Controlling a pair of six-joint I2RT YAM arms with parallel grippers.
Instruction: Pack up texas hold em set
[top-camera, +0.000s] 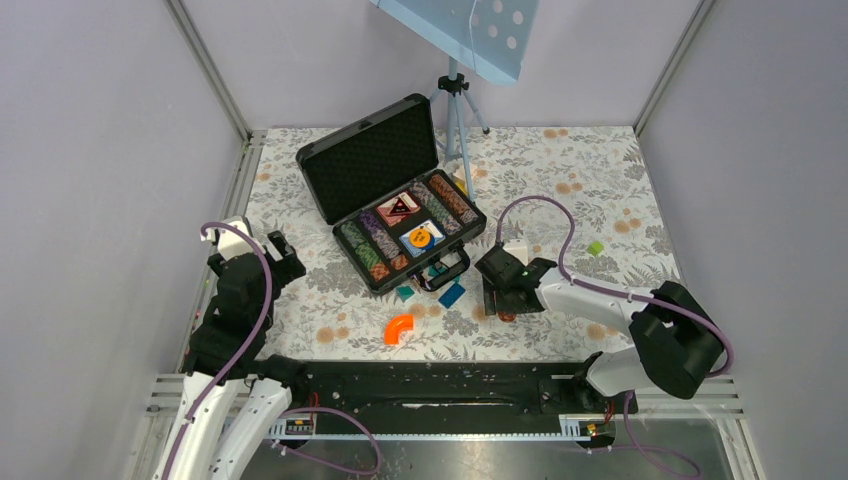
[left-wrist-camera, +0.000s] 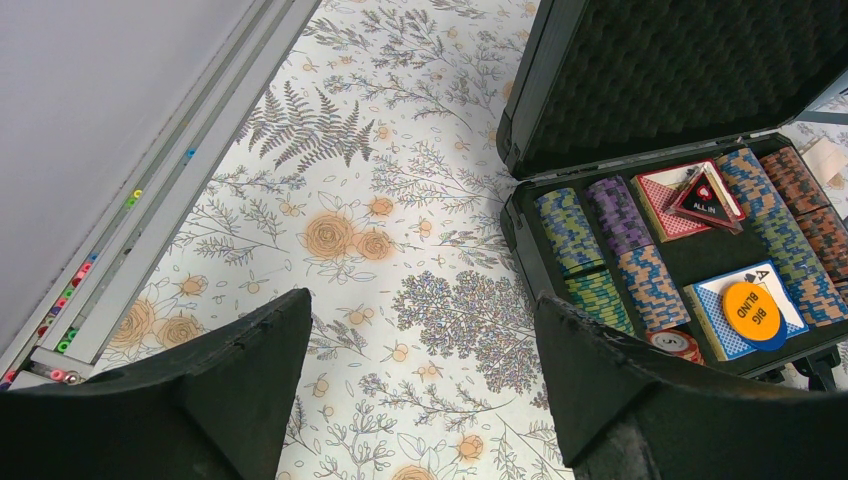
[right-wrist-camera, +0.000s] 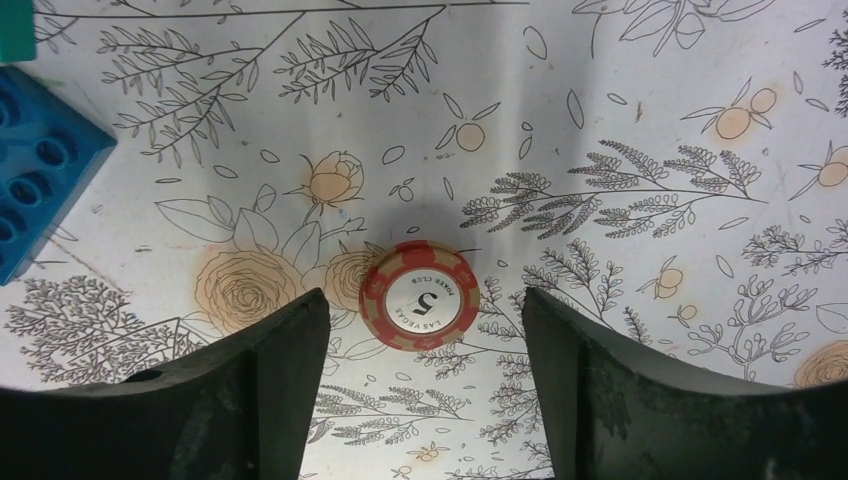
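The texas hold em set's black briefcase (top-camera: 372, 160) lies open in mid-table, foam lid up. Its tray holds rows of striped chips (left-wrist-camera: 640, 262), a red deck (left-wrist-camera: 660, 210) and a blue deck (left-wrist-camera: 722, 320) with an orange disc on it. A loose red chip (right-wrist-camera: 419, 297), marked 5, lies flat on the cloth. My right gripper (right-wrist-camera: 423, 312) stands open just above it, a finger on each side and neither touching. My left gripper (left-wrist-camera: 425, 312) hovers open and empty over the cloth, left of the case (left-wrist-camera: 520, 235).
An orange curved piece (top-camera: 399, 328) lies near the front. A blue block (top-camera: 451, 294) and a teal block (top-camera: 404, 293) sit by the case handle; the blue block (right-wrist-camera: 40, 180) shows left of the chip. A tripod (top-camera: 455, 100) stands behind the case. A green block (top-camera: 596, 247) lies right.
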